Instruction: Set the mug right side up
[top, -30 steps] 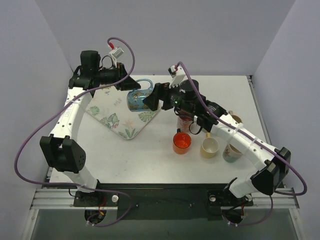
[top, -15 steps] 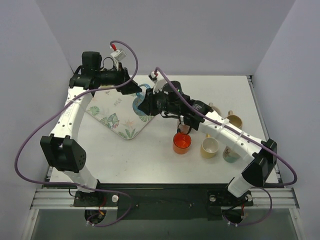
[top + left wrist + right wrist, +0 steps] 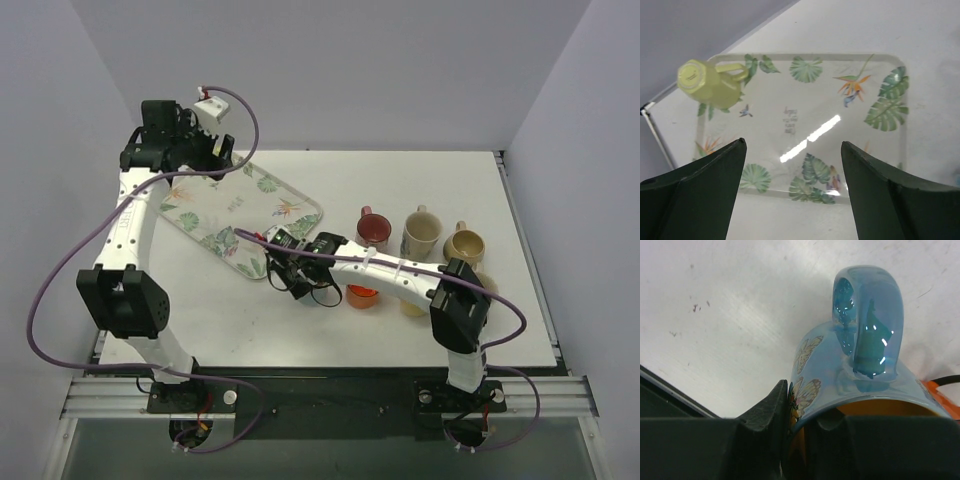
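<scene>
Near the middle of the table (image 3: 250,325), the right gripper (image 3: 300,268) is clamped on the rim of the blue butterfly mug (image 3: 825,360), one finger inside and one outside, handle uppermost in the wrist view. Whether the mug touches the table I cannot tell. The orange cup (image 3: 362,296) sits just to its right. Farther left lies the leaf-print tray (image 3: 215,225), an upturned pale green mug (image 3: 710,82) on it. Above the tray's far end hangs the left gripper (image 3: 793,145), fingers wide apart, holding nothing.

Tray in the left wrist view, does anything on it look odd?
Yes: a yellow-green mug at the upper-left corner of the tray stands upside down, its base facing the camera.
</scene>
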Motion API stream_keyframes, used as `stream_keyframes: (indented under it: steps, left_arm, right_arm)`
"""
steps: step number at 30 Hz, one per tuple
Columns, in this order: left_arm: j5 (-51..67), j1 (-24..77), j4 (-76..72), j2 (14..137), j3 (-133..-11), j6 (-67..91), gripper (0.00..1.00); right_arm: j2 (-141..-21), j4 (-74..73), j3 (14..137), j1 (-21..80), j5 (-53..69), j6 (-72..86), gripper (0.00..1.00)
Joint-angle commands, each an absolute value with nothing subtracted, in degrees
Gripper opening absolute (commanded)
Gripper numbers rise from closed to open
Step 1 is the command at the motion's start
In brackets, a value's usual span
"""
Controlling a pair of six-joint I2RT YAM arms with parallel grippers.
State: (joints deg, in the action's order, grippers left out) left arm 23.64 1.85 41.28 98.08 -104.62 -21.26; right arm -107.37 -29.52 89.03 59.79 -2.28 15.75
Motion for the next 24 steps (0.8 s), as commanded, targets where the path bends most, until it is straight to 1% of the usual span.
stream_keyframes:
  steps: [1,6,12,14,16,17,18,19,20,22,24]
  left_arm:
    - [11.78,2.29,36.74,102.03,-107.48,-31.02,0.87]
    - [7.83,2.46,36.65,109.84,-113.02,-38.05,0.87]
    - [1.15,4.48,40.77,121.53,-125.14,-50.79,0.88]
    - [0.62,5.09,41.04,124.43,-128.74,-55.44,0.89]
    - [0.62,5.71,41.13,126.9,-130.24,-60.63,0.89]
    - [0.79,6.06,41.13,127.52,-130.51,-64.56,0.89]
    - [0.97,6.5,40.96,129.01,-131.39,-66.34,0.9]
    - [0.88,6.68,40.96,129.89,-131.83,-69.23,0.9]
    - [0.97,7.11,41.39,131.29,-133.14,-71.0,0.9]
    - [1.06,7.64,41.75,133.94,-135.08,-74.96,0.9]
    - [0.44,8.17,41.4,136.31,-135.79,-79.61,0.9]
  right_arm:
    - [-105.55,-30.24,88.61,61.44,-5.54,15.55,0.0]
    - [-108.37,-29.8,87.98,61.44,-5.45,16.0,0.0]
    - [-109.51,-30.32,87.98,61.26,-7.65,16.08,0.01]
    - [-109.86,-30.58,88.15,61.35,-7.56,16.08,0.09]
    - [-109.43,-31.11,88.24,61.35,-7.3,15.74,0.28]
    - [-109.25,-31.46,88.24,61.35,-7.21,15.82,0.35]
    - [-108.64,-31.55,88.24,61.35,-7.21,15.56,0.45]
    - [-108.2,-31.73,88.24,61.43,-7.12,15.56,0.48]
    - [-107.32,-31.73,88.16,61.35,-7.12,15.3,0.57]
    - [-105.57,-32.08,88.24,61.44,-6.59,15.29,0.66]
    - [-103.46,-32.26,88.24,61.52,-5.45,15.12,0.72]
